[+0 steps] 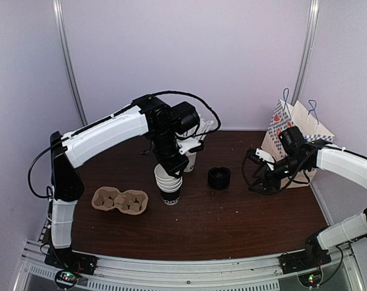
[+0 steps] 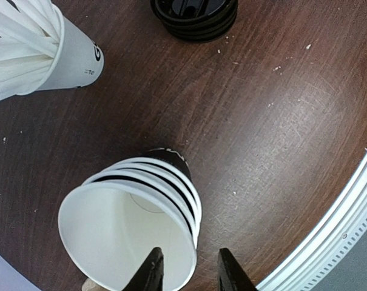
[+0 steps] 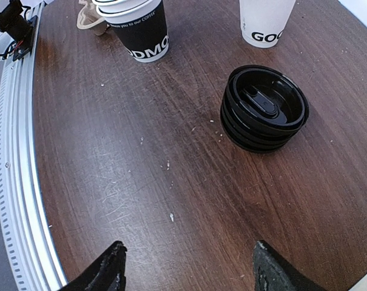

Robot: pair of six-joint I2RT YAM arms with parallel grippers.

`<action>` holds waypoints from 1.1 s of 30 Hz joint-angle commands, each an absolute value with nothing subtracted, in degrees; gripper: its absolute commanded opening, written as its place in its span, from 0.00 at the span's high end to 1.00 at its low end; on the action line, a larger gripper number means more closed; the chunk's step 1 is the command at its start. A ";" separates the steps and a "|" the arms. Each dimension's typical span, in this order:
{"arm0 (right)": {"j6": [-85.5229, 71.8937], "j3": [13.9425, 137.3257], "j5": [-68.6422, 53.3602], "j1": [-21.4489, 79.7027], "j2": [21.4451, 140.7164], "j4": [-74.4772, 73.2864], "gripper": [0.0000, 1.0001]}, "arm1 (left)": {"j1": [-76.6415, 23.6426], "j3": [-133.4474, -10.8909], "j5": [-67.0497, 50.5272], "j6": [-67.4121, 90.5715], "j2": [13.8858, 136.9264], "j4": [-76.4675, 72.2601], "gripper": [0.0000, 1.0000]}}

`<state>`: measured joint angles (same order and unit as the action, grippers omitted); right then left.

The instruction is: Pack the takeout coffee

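Brown tabletop (image 1: 232,218) — left tool (image 2: 190,262) astride the cup stack (image 2: 125,233) rim.

Table (image 1: 232,224): cup carrier (image 1: 120,200) at left. Stack of cups (image 1: 169,185) just right of it. Cup of straws (image 1: 190,160) behind the stack. Stack of lids (image 1: 219,177) farther right. Paper bag (image 1: 292,130) at far right, rear. Left gripper (image 2: 189,254) astride the top cup's rim, one finger inside, one outside.
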<state>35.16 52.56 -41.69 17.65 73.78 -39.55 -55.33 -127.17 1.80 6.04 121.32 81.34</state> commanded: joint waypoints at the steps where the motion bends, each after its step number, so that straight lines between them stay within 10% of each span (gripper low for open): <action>1: 36.20 52.82 -40.96 18.10 73.82 -40.25 0.29 | -55.09 -126.42 0.00 6.72 123.01 81.31 0.70; 21: 35.30 51.12 -42.90 18.17 72.85 -36.70 0.32 | -54.65 -128.47 0.99 7.91 124.33 83.64 1.00; 33: -0.37 68.09 -42.39 21.27 88.19 -20.99 0.33 | -54.61 -128.74 2.51 8.44 120.89 83.09 1.00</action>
